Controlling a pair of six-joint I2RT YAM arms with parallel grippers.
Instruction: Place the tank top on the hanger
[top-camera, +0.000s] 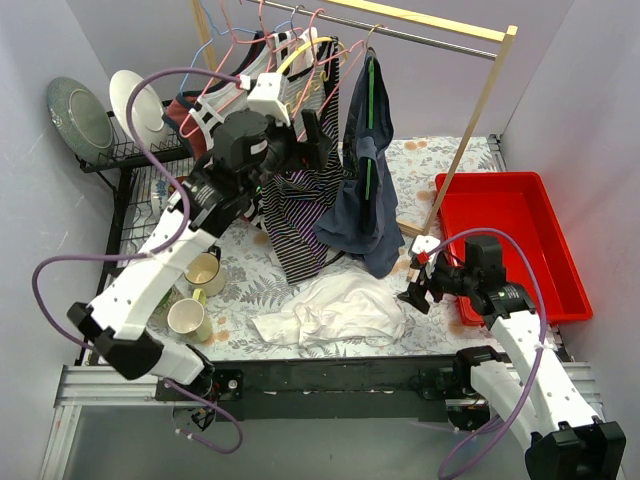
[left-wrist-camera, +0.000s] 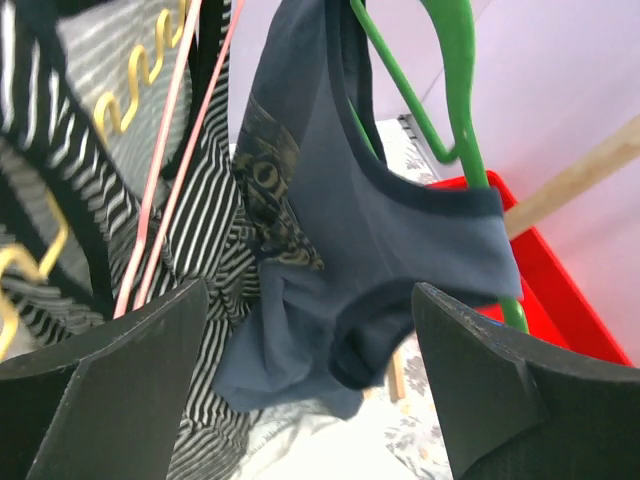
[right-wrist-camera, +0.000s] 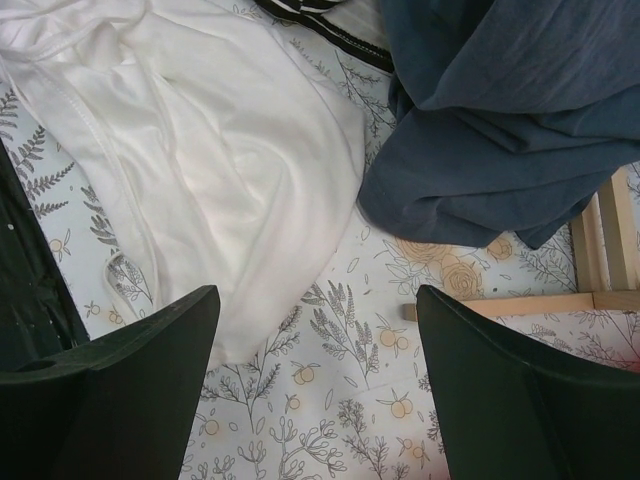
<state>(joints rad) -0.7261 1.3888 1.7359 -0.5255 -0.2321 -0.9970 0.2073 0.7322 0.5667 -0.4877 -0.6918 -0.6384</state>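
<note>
Pickup pending: right gripper (right-wrist-camera: 318, 300), fingers apart beside the tank top (right-wrist-camera: 230, 170), is idle; left gripper (left-wrist-camera: 310, 300), also apart and empty, must grasp the hanger (left-wrist-camera: 148, 190).

The tank top (top-camera: 335, 308) is thin white cloth, soft and matt, rumpled on the tabletop (right-wrist-camera: 350, 400), whose cover is a matt floral print. The hanger (left-wrist-camera: 150, 187) is thin, smooth pink wire. The bin (top-camera: 520, 240) at right is glossy red plastic. The rack post (top-camera: 478, 115) is bare pale wood.
</note>
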